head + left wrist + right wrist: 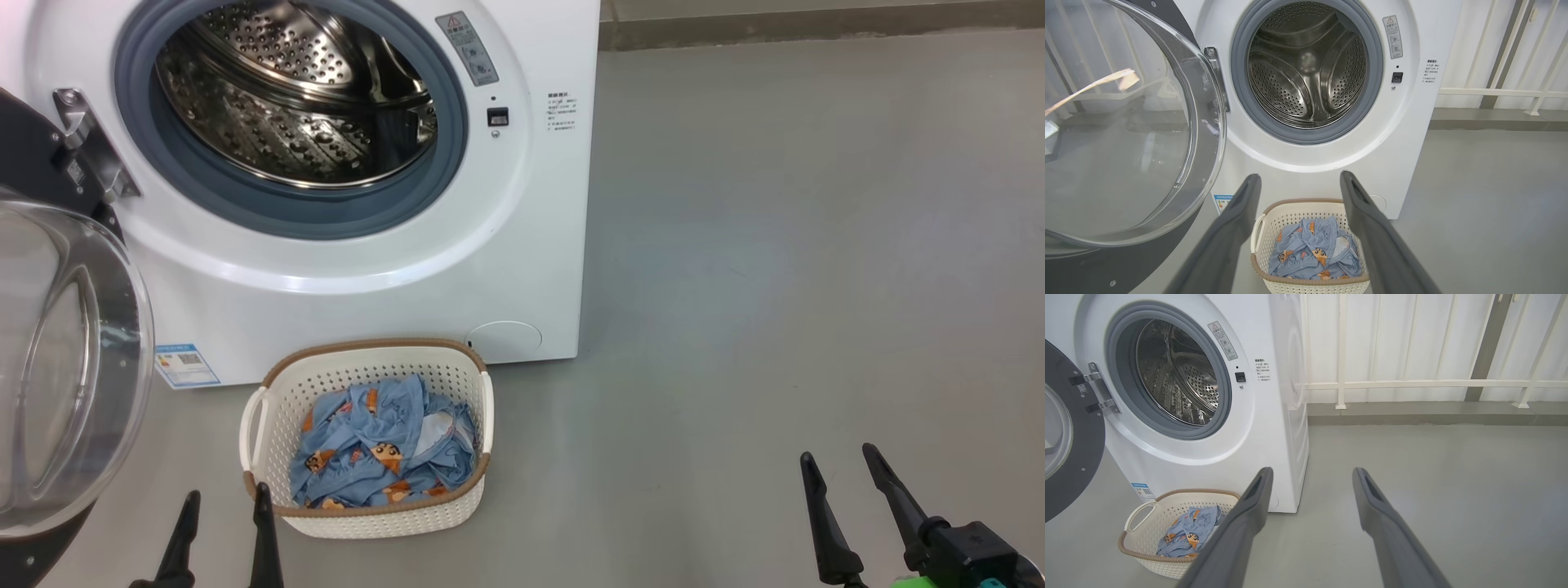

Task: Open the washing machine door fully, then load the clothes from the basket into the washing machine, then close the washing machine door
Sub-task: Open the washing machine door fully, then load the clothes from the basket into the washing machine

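now, door open and laundry sitting in the basket

the washing machine door is hanging open at the left of the washing machine. the basket is sitting on the floor before the machine, the clothes lying bunched inside. the left gripper is hovering near the basket's left side, fingers spread, gripping nothing; the right gripper, well apart rightward, is gaping empty too.

Smooth grey floor, white washing machine standing on it, cream basket just before its front
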Motion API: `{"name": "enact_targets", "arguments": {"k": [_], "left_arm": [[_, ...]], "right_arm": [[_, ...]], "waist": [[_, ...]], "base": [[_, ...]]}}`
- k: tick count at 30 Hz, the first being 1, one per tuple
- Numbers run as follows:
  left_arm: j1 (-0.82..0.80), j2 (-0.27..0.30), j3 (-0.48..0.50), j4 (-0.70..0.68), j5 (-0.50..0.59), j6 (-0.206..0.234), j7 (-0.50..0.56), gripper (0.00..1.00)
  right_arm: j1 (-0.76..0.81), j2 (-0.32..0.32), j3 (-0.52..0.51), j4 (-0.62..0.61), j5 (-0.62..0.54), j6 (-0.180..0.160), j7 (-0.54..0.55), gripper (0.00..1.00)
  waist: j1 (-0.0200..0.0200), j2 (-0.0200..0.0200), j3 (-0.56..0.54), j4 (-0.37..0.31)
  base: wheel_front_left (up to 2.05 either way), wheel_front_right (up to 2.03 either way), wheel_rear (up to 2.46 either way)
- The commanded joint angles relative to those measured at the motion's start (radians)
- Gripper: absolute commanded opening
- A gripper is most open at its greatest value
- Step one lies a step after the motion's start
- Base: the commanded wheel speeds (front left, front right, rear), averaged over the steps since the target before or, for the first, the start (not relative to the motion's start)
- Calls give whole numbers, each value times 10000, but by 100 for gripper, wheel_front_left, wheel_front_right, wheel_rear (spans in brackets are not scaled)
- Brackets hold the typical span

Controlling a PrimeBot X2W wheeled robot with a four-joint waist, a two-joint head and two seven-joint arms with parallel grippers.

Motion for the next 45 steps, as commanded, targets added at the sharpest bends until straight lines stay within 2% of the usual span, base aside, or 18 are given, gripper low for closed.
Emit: {"name": "enact_targets", "arguments": {"k": [1, 22, 45], "left_arm": [[-205, 175, 317, -180, -11, -55, -51, 100], [-380, 303, 248, -64, -59, 107, -49, 100], [-496, 367, 88, -149, -97, 214, -71, 100]], "right_arm": [[-132, -87, 247, -285, 22, 88, -82, 100], [-158, -87, 180, -261, 111, 88, -88, 100], [-241, -87, 205, -223, 136, 88, -87, 100]], "waist": [[0, 0, 6, 6], [0, 0, 20, 1], [0, 0, 164, 60]], "base": [[0, 0, 0], [4, -7, 3], [120, -134, 14]]}}
